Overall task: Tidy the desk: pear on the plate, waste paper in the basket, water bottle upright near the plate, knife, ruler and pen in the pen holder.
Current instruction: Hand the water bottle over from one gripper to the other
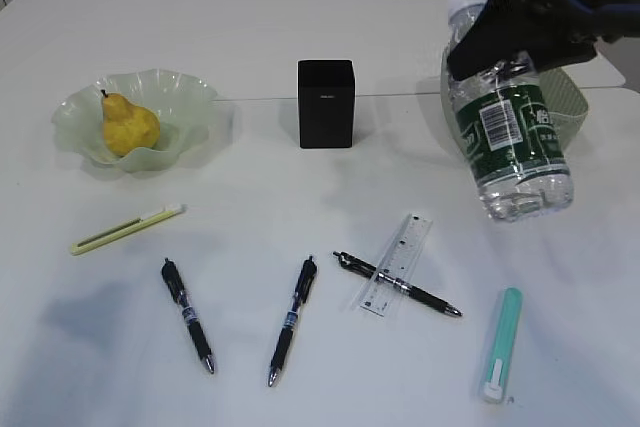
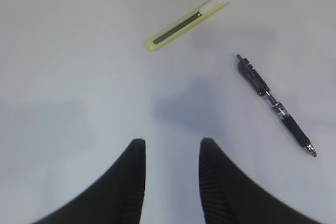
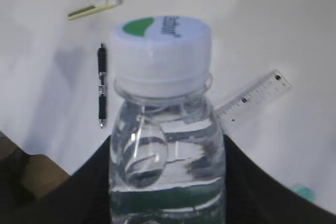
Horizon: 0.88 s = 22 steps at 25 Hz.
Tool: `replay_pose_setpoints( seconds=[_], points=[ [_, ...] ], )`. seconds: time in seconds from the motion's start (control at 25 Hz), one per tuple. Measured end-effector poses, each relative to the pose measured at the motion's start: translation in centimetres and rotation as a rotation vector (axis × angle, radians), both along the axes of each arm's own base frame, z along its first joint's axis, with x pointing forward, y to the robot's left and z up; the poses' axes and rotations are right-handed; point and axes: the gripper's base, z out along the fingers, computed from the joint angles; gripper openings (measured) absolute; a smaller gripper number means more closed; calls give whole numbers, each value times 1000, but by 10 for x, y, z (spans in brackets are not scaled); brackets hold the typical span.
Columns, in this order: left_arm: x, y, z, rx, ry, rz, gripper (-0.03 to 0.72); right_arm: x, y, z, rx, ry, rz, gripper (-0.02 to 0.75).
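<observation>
Tabletop: plain white. Pear: yellow, on a pale translucent green plate. Pen holder: solid black. Water bottle: clear, white cap, dark green label with a white barcode panel. Knife: yellow-green with a white end. Second knife: teal and white. Three pens: black. Ruler: clear with black markings. Right hand: black.

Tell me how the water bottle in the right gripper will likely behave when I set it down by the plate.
The water bottle looks nearly full, so probably heavy for its size. The right gripper holds it just below the cap and it hangs tilted, so it may land on an edge and tip. Its clear, smooth plastic could slip in the grip. If it falls, the round body would likely roll.
</observation>
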Motion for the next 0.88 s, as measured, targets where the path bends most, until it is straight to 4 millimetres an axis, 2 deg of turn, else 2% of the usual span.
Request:
replay_pose_setpoints(
  seconds=[0.2,0.68,0.88],
  points=[
    [0,0,0,0,0,0,239,1,11,9,119,-91,80,391],
    [1,0,1,0,-15,3,239,9,29,39,390,-453,223,390],
    [1,0,1,0,-16,3,239,13,30,35,396,-477,249,390]
  ],
)
